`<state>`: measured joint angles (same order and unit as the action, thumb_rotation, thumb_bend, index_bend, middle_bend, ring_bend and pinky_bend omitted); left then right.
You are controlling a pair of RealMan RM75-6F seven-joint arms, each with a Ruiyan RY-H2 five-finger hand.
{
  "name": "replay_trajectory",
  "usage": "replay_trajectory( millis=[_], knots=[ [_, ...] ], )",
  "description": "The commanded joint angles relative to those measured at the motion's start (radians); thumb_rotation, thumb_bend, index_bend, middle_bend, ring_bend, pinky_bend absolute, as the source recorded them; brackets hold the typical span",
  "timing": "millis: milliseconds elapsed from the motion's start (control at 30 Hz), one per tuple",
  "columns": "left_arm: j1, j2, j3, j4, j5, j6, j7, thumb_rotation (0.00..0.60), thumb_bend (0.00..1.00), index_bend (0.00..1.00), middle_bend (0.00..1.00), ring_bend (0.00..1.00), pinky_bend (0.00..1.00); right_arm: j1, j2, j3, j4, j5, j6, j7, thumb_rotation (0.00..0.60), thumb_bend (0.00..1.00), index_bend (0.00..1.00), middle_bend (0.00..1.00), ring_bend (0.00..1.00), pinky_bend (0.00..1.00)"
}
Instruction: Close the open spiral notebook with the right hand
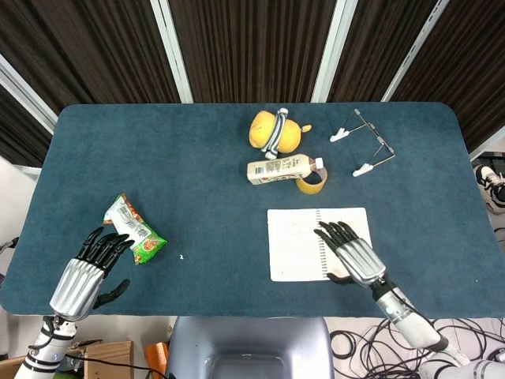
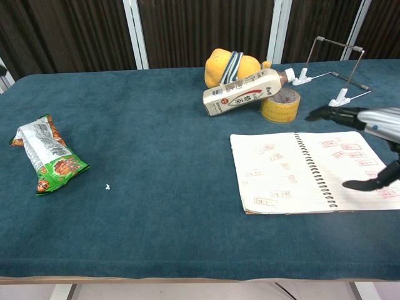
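Note:
The open spiral notebook (image 1: 296, 243) (image 2: 284, 172) lies flat on the blue table, its white pages stamped with small red marks. My right hand (image 1: 355, 255) (image 2: 369, 134) hovers over the notebook's right page, fingers spread and holding nothing. The chest view shows it at the right edge, above the page, with the thumb low near the paper. My left hand (image 1: 85, 272) is at the table's near left edge, fingers apart and empty, just short of the green snack bag (image 1: 134, 231) (image 2: 47, 153).
Behind the notebook stand a roll of yellow tape (image 1: 312, 182) (image 2: 280, 105), a bottle lying on its side (image 1: 278, 169) (image 2: 240, 92), and a yellow plush toy (image 1: 274, 131) (image 2: 233, 67). A wire stand with white feet (image 1: 361, 142) (image 2: 334, 75) is at the far right.

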<state>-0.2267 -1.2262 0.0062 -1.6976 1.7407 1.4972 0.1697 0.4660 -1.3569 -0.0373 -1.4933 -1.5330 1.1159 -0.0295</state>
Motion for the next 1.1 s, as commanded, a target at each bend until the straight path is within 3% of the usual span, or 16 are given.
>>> replay_trajectory(
  millis=[33, 200, 433, 1100],
  knots=[
    [0.023, 0.033, 0.027, -0.033, -0.063, -0.049, 0.018, 0.6, 0.26, 0.22, 0.18, 0.14, 0.09, -0.022, -0.013, -0.027, 0.073, -0.007, -0.007, -0.007, 0.6, 0.16, 0.08, 0.0, 0.0, 0.08],
    [0.032, 0.023, 0.032, -0.029, -0.06, -0.043, 0.008, 0.6, 0.26, 0.22, 0.18, 0.14, 0.09, -0.055, -0.05, -0.03, 0.168, -0.02, 0.043, -0.019, 0.6, 0.16, 0.11, 0.01, 0.0, 0.08],
    [0.026, 0.008, 0.027, -0.022, -0.057, -0.052, 0.004, 0.6, 0.26, 0.21, 0.17, 0.14, 0.09, -0.068, -0.101, -0.053, 0.237, -0.031, 0.018, 0.053, 0.6, 0.15, 0.12, 0.01, 0.0, 0.08],
    [0.019, -0.005, 0.021, 0.002, -0.052, -0.055, -0.023, 0.6, 0.26, 0.2, 0.16, 0.13, 0.09, -0.062, -0.165, -0.027, 0.345, -0.025, -0.006, 0.057, 0.6, 0.15, 0.12, 0.01, 0.0, 0.08]
  ],
)
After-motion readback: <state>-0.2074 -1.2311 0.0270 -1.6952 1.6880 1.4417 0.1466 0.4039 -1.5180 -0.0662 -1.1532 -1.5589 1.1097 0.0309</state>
